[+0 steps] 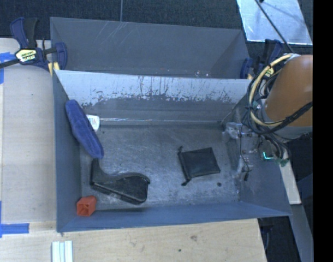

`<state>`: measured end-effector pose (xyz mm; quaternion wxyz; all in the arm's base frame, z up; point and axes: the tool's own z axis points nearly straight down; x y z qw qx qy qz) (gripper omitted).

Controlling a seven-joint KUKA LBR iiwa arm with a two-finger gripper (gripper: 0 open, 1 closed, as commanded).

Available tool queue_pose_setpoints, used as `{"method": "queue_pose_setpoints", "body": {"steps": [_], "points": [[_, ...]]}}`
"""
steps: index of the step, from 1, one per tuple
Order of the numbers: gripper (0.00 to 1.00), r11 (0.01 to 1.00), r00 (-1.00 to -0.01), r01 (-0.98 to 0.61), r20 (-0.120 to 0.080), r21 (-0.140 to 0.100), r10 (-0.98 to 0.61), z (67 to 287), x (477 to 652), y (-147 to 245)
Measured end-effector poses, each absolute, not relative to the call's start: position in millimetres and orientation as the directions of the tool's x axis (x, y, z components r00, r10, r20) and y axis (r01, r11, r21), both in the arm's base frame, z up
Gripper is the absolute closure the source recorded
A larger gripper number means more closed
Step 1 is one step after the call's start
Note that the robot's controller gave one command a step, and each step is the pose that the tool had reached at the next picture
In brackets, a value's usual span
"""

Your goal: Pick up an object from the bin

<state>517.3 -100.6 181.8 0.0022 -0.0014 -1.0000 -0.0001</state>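
Note:
My gripper (244, 171) hangs at the bin's right side, close to the right wall, its thin fingers pointing down just above the floor. To its left, near the middle of the bin, lies a flat black square pouch (198, 163) with a short strap at its lower left corner. It lies apart from the fingers, and I see nothing between them.
A black handled tool (120, 185) lies at the front left, with a small red block (86, 206) in the front left corner. A blue cloth-like thing (83, 128) leans along the left wall with a white tag beside it. The arm's orange cover and cables stand over the right rim.

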Motion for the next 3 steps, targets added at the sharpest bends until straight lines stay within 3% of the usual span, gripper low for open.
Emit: {"method": "queue_pose_setpoints", "body": {"steps": [1,2,3], "points": [[0.0,0.998,-0.998,-0.055,0.002,0.003,-0.055,144,512.2,-54],[0.0,0.999,-0.999,-0.037,0.003,0.001,-0.037,66,523.1,-43],[1.0,0.999,-0.999,-0.038,-0.005,-0.001,-0.038,71,525.2,-44]]}}
